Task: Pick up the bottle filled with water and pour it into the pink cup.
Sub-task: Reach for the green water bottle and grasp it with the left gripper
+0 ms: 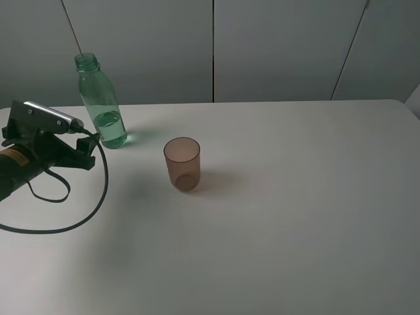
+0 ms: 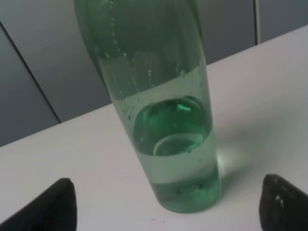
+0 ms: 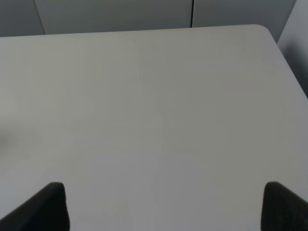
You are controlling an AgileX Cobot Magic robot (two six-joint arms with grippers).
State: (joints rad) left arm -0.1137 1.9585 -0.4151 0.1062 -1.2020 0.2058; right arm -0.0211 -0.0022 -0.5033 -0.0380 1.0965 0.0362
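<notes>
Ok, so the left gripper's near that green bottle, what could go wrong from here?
The tall transparent green plastic bottle stands uncapped just ahead of the open left gripper. An off-centre close could tip it and spill water on the white table. The small translucent brownish-pink plastic cup stands unheld, so a fast pour may miss it or knock it over.

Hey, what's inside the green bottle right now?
The bottle holds clear water in its lower part; above that it looks empty, with no cap. Refraction blurs its base.
</notes>
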